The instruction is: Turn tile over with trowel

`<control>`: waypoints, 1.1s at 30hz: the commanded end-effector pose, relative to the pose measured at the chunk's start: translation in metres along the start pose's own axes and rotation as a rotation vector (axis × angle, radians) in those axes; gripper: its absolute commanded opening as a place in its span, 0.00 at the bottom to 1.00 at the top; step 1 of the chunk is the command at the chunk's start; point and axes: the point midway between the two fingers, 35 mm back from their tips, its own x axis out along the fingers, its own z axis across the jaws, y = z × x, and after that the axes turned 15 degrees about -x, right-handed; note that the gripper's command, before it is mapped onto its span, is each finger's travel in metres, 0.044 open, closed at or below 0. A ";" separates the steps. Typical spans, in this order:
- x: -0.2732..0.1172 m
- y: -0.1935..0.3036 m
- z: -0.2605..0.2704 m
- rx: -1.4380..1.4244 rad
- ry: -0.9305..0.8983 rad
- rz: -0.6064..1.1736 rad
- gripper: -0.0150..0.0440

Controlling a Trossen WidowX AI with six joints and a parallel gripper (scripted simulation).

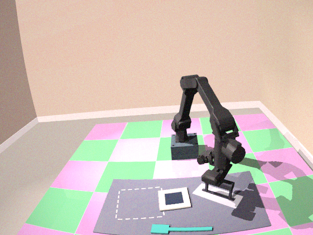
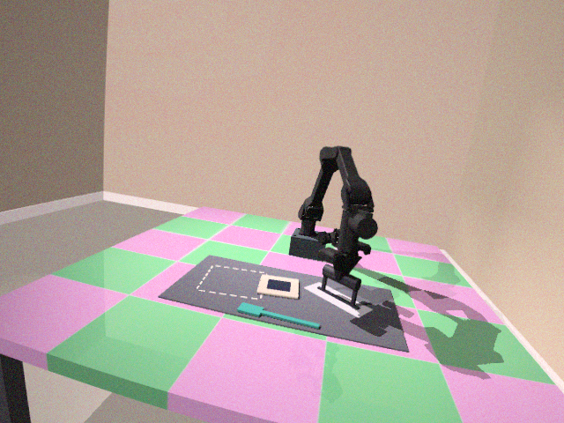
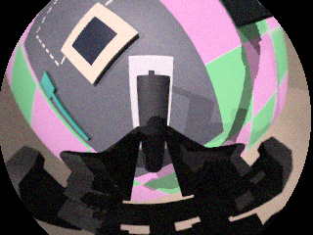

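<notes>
My gripper [image 1: 219,181] [image 2: 340,271] [image 3: 153,128] is shut on the black bar handle of the trowel, whose flat white blade [image 1: 199,191] [image 2: 314,288] [image 3: 149,64] lies flat at the right part of the grey mat [image 1: 106,215] [image 2: 181,291], or very close above it. The cream tile [image 1: 187,199] [image 2: 293,287] [image 3: 71,48] lies flat left of the trowel, its dark square mark [image 1: 173,198] [image 2: 278,285] [image 3: 94,40] facing up. The tile sits at the right side of the dashed outline [image 1: 119,219], slightly over its line and mostly outside. The fingers hide part of the handle.
A teal spatula [image 1: 160,228] [image 2: 250,309] [image 3: 49,86] lies along the mat's front edge, in front of the tile. The arm's base block [image 1: 184,152] [image 2: 304,247] stands behind the mat. A dark shadow falls on the mat's right side.
</notes>
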 end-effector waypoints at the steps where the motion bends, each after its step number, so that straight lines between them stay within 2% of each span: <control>1: 0.001 0.000 0.000 -0.088 0.001 -0.001 0.47; 23: 0.001 0.000 0.000 -0.728 0.001 0.000 0.47; 31: 0.001 0.000 0.000 -0.747 0.001 0.000 0.47; 33: 0.001 0.000 0.000 -0.747 0.001 0.000 0.56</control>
